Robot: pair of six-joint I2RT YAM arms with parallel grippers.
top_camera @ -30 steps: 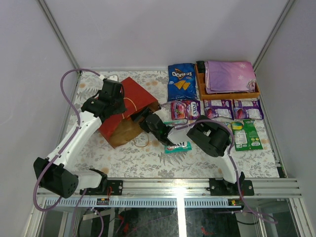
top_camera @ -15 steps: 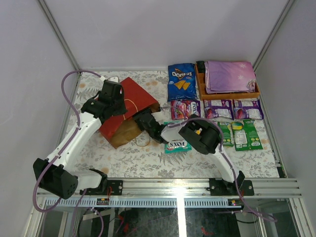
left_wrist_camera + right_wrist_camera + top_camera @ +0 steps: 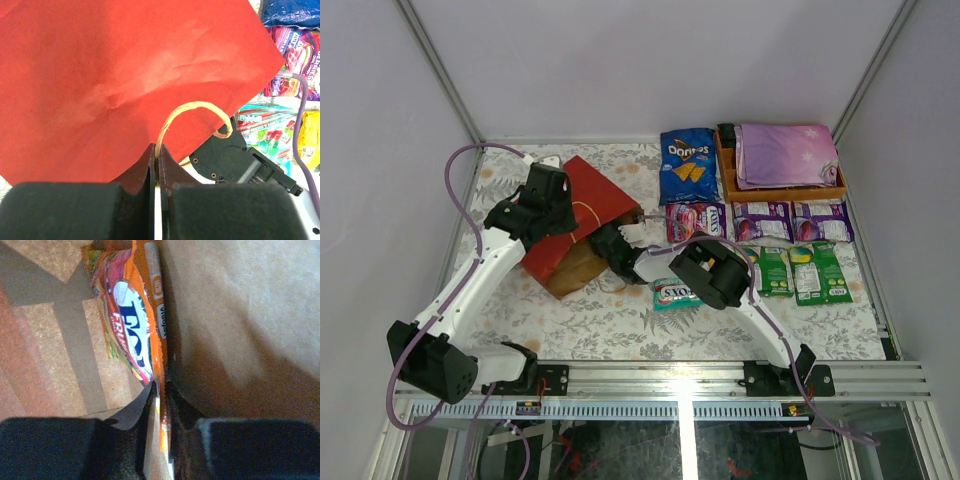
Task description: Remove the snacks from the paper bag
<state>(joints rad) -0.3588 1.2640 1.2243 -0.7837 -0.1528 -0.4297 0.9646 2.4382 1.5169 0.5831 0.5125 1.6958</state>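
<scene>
The red paper bag (image 3: 595, 190) lies on its side with its brown mouth facing right. My left gripper (image 3: 157, 160) is shut on the bag's tan loop handle (image 3: 195, 107) and holds it up over the red paper (image 3: 115, 75). My right gripper (image 3: 160, 395) reaches inside the bag's brown interior (image 3: 240, 315). Its jaws pinch the edge of an orange snack packet (image 3: 132, 320). In the top view the right gripper (image 3: 610, 247) sits in the bag's mouth. Other snacks lie outside: a blue Doritos bag (image 3: 688, 165), a pink pack (image 3: 695, 222), purple packs (image 3: 762, 220), green packs (image 3: 820, 272) and a Fox's pack (image 3: 678, 293).
An orange wooden tray (image 3: 780, 192) with a folded purple star-print cloth (image 3: 785, 153) stands at the back right. The right arm's elbow (image 3: 705, 270) hangs over the packs near the Fox's pack. White walls enclose the floral table (image 3: 620, 325).
The right arm has pushed leftward into the bag's mouth and its jaws have narrowed onto the orange packet. The left gripper has kept hold of the handle.
</scene>
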